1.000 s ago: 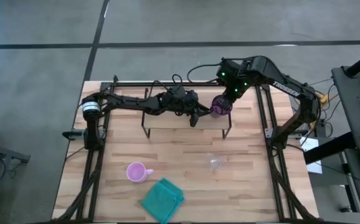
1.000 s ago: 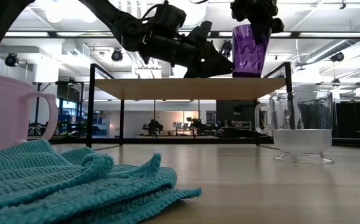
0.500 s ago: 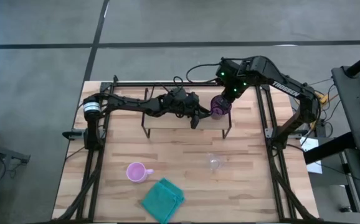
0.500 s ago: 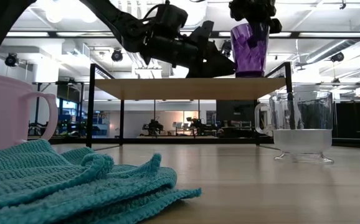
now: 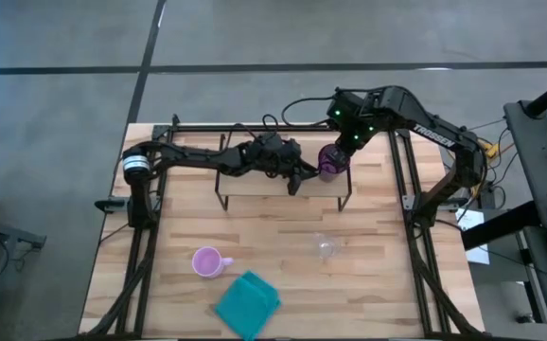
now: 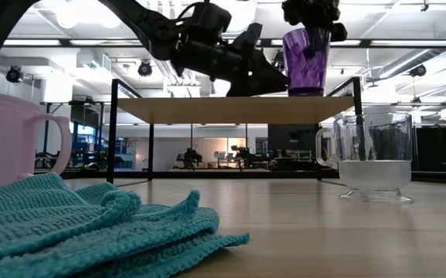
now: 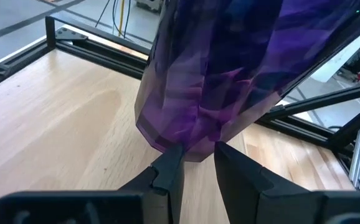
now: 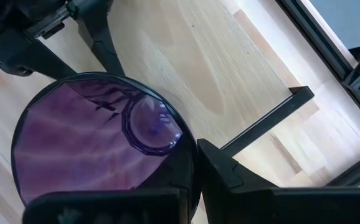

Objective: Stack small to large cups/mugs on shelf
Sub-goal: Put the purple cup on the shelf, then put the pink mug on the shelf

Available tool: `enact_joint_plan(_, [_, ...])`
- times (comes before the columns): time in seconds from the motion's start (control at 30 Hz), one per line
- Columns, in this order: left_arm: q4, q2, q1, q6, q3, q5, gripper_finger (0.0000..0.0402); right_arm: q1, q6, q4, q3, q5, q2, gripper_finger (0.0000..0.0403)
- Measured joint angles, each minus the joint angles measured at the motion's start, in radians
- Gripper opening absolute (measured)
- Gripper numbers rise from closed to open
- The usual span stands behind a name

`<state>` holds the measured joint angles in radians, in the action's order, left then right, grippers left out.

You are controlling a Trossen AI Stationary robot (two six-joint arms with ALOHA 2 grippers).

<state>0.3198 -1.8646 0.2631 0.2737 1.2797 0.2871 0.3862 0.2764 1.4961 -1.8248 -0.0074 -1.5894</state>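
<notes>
The dark purple tumbler (image 5: 327, 163) stands at the right end of the light-wood shelf (image 5: 255, 183), with its base at the shelf top (image 6: 207, 109). My right gripper (image 5: 338, 152) is above it, shut on its rim. My left gripper (image 5: 299, 176) reaches level along the shelf. Its fingertips, a narrow gap apart, are at the tumbler's base (image 7: 186, 149). The pink-lilac mug (image 5: 207, 261) and the clear glass cup (image 5: 326, 248) stand on the table nearer the front. Both also show in the low view, the mug (image 6: 11, 139) and the cup (image 6: 373, 158). My right gripper pinches the tumbler's rim wall (image 8: 189, 146), one finger inside and one outside (image 8: 223, 171). The fingers come from above, pointing down. The tumbler stands about upright below them, its base (image 6: 306, 91) at the shelf top. I cannot tell whether my left gripper's fingertips (image 7: 170, 163) touch the tumbler's base.
A teal cloth (image 5: 248, 303) lies near the table's front edge, close to the mug. The black outer frame (image 5: 401, 180) runs along the table's sides and back. The shelf's thin black legs (image 6: 112, 139) stand on the table.
My right gripper has held the tumbler in about the same place at the shelf top, with its base kept low at the shelf. The tumbler still stands close to my left gripper's fingertips.
</notes>
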Motion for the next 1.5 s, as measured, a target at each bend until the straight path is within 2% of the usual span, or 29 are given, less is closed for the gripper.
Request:
enact_joint_plan(0.57, [-0.022,0.001,0.006,-0.002,-0.013,-0.002,0.0075,0.0,-0.004,-0.005,0.056,0.005,0.0,0.0012])
enact_joint_plan(0.97, [-0.015,0.001,0.011,-0.022,-0.011,-0.005,0.0075,0.0,0.003,-0.037,0.057,0.011,0.0,0.006])
enact_joint_plan(1.17, [-0.014,0.001,0.012,-0.022,-0.01,-0.005,0.0075,0.0,0.002,-0.037,0.057,0.086,0.001,0.0075])
enact_joint_plan(1.5, [-0.074,0.035,0.022,-0.024,-0.011,-0.004,0.0075,0.0,0.003,-0.016,-0.038,0.081,0.003,0.0073])
